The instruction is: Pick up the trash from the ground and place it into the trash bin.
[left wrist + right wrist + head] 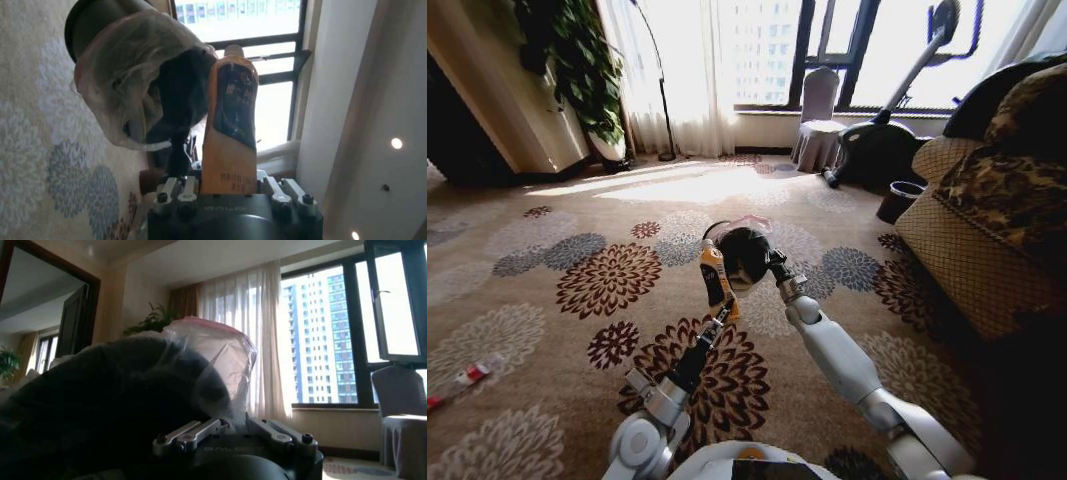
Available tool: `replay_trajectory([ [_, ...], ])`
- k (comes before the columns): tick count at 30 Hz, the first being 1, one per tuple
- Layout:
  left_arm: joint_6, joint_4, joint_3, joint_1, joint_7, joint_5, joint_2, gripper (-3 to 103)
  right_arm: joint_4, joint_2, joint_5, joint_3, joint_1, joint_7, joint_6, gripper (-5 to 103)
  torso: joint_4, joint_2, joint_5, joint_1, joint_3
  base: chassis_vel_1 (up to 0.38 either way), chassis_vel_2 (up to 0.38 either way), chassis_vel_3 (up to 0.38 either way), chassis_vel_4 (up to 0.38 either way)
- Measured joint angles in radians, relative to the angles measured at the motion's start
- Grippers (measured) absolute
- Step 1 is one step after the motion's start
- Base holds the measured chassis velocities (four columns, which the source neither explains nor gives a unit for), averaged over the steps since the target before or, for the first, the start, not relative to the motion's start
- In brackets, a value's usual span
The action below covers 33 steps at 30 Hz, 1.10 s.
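My left gripper (718, 303) is shut on a yellow-orange bottle (713, 272) and holds it upright above the carpet. The bottle stands just beside the trash bin (747, 254), a small round dark bin with a whitish bag bunched over its rim. My right gripper (773, 266) is shut on the bin's side and holds it tilted, its mouth turned toward the bottle. In the left wrist view the bottle (232, 125) rises from my left gripper (227, 192) next to the bagged bin (130, 75). The right wrist view has the bin (113, 405) pressed against my right gripper (230, 432).
A red-capped clear bottle (467, 377) lies on the carpet at the far left. A sofa (987, 240) runs along the right, with a second dark bin (898, 201) beside it. An exercise bike (882, 135), a covered chair (818, 125) and a plant (577, 70) stand at the back.
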<state>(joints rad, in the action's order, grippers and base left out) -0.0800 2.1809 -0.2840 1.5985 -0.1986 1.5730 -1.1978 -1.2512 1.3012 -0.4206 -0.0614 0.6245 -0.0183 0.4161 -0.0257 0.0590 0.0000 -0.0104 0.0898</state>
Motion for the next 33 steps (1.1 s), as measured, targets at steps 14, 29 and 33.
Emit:
replay_trajectory([
  [14,-0.012,-0.148,0.124,-0.206,0.073,0.089,0.031,42,-0.163,-0.102,-0.05,-0.058,0.069,-0.001,0.011,0,-0.0002,0.0,0.0,0.0,0.0,0.0,0.0,0.0,0.0],
  [29,0.059,-0.2,0.069,-0.325,0.097,0.294,-0.039,48,-0.182,-0.11,-0.065,-0.043,0.107,0.0,0.026,0,-0.0001,0.0,0.0002,0.0,0.0,0.0,0.0,0.0,0.0],
  [33,0.046,-0.227,0.073,-0.347,0.097,0.232,-0.034,64,-0.197,-0.122,-0.07,-0.035,0.12,0.0,0.025,0,-0.0001,0.0,0.0,0.0,0.0,0.0,0.0,0.0,0.0],
])
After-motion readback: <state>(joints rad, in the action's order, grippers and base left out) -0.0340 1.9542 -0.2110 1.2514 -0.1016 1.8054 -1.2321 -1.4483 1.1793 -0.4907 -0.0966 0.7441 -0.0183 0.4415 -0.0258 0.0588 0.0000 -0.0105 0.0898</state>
